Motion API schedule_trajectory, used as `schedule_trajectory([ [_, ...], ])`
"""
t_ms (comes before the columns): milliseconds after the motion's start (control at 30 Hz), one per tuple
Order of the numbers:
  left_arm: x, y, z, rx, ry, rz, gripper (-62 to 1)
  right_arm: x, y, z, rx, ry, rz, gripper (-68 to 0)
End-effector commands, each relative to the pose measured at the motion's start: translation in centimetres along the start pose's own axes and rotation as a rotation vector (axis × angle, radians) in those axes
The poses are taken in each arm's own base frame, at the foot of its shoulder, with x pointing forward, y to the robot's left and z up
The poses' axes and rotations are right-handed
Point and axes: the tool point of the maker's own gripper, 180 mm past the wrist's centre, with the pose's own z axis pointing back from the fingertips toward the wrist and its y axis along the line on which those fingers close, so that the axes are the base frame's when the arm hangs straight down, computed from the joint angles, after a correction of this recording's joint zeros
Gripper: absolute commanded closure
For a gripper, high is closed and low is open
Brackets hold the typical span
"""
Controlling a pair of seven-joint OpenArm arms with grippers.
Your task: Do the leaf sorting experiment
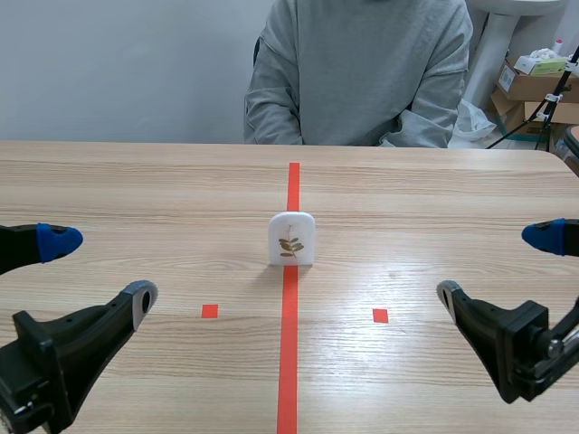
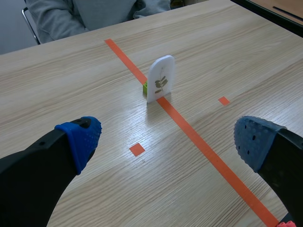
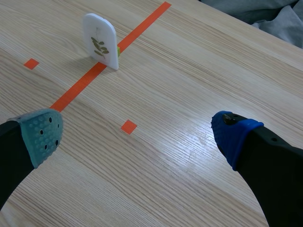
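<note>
Where the centre tape line [image 1: 289, 362] crosses the middle of the table [image 1: 136, 181], we find the leaf card [image 1: 291, 239] standing upright on that line, its printed sprig facing the robot. A small green base [image 2: 145, 87] shows just behind its foot; we cannot tell how firmly it holds the card. Two tape squares [image 1: 210, 311] lie nearer the robot, one to each side of the line, both bare.

We record the left gripper [image 1: 99, 269] raised at its own side of the table, fingers spread wide with nothing between them. The right gripper [image 1: 498, 264] mirrors it on the other side, likewise spread and empty. Both are well apart from the card. A person [image 1: 362, 72] in a grey top sits across the table, behind the card.

We judge that sorting has not begun: the card has yet to be carried to either side.

Risks noted:
- The card is thin and tall on a narrow foot, so a finger arriving off-centre would likely tip it flat, where it is hard to pinch.
- A grip on the card's face alone may pull it off the base.
- Both arms reaching inward together could collide over the line.
</note>
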Motion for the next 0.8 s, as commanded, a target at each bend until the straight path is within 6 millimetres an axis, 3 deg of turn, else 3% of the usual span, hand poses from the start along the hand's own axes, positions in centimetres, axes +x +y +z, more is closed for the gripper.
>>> schedule_trajectory([
  [0, 0.62, -0.15, -0.05, -0.002, -0.026, 0.005, -60.2, 0.99, -0.31, -0.08, -0.009, -0.031, 0.007, -65.7],
  [767, 0.20, -0.15, -0.06, -0.003, -0.003, 0.005, -60.2, 0.94, -0.31, -0.08, -0.009, -0.028, 0.007, -65.7],
])
